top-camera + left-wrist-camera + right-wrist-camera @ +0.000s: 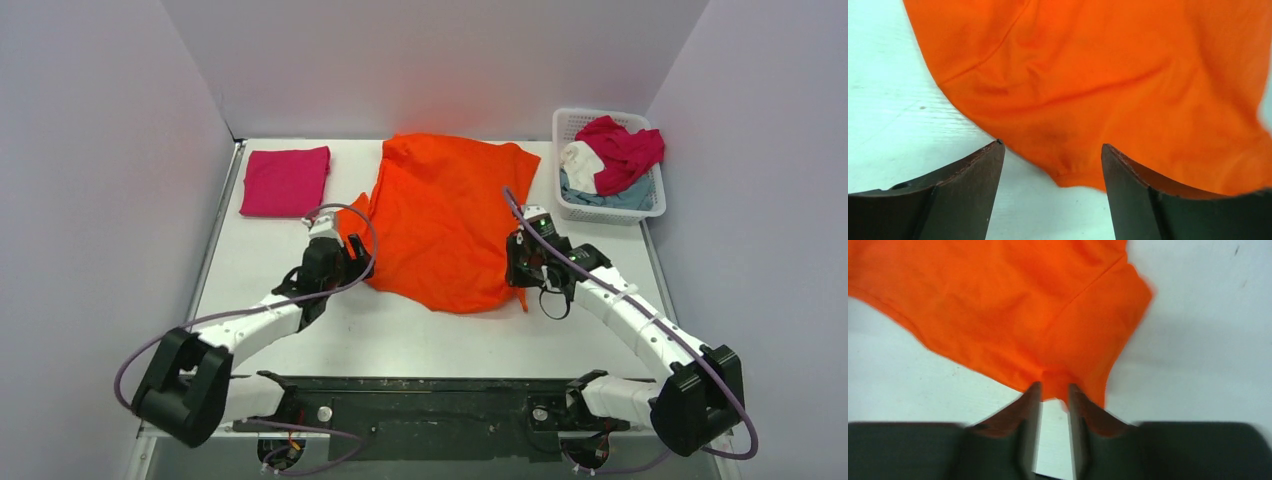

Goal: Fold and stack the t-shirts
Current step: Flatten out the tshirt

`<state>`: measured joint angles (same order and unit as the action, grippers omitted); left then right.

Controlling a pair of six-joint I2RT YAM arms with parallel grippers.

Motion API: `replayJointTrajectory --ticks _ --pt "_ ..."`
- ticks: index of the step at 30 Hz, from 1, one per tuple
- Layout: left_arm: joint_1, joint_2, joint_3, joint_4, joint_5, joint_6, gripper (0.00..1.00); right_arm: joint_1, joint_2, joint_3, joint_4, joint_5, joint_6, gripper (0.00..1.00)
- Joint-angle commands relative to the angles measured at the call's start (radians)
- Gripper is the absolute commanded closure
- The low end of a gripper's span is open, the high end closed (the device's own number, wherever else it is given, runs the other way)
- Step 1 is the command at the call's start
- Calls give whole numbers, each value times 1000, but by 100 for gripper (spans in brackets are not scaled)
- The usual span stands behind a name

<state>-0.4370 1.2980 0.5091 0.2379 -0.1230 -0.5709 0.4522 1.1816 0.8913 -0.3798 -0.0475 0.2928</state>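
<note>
- Because the orange shirt [445,220] is soft, light and floppy, grab it by its side edges, not its middle.
- It lies spread on the bench [400,330], nearer the far edge.
- Your left gripper [355,248] is spread wide at its left edge.
- Your right gripper [516,262] is almost closed at its right edge; you cannot tell if it pinches cloth.
- The folded pink shirt [285,181] by the far left corner and the basket [600,212] by the far right corner are out of your way.
</note>
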Motion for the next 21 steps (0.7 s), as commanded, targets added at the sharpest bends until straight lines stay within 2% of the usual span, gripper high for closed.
replayJointTrajectory --ticks 1,2,3,5,8,12,15,17,21 --pt "-28 -223 47 -213 -348 -193 17 56 -33 -80 -85 112 145 64" --pt "-29 -277 49 -343 -374 -247 16 73 -37 -84 -102 130 158 53" --pt "-28 -306 50 -419 -399 -259 16 78 -51 -82 -142 138 173 32" --pt "-28 -383 51 -467 -400 -266 15 87 -78 -57 -210 166 188 14" --pt "-28 -458 85 -468 -326 -232 14 89 -122 -8 -278 268 204 8" --pt "-29 -427 125 -343 -143 -200 12 82 -116 32 -239 343 230 4" --pt "-29 -274 159 -192 -28 -208 11 56 -41 48 -160 296 236 4" --pt "-29 -145 243 -148 41 -198 11 34 50 74 -102 230 246 5" --pt "-27 121 401 -172 114 -182 10 28 244 134 -56 171 257 8"
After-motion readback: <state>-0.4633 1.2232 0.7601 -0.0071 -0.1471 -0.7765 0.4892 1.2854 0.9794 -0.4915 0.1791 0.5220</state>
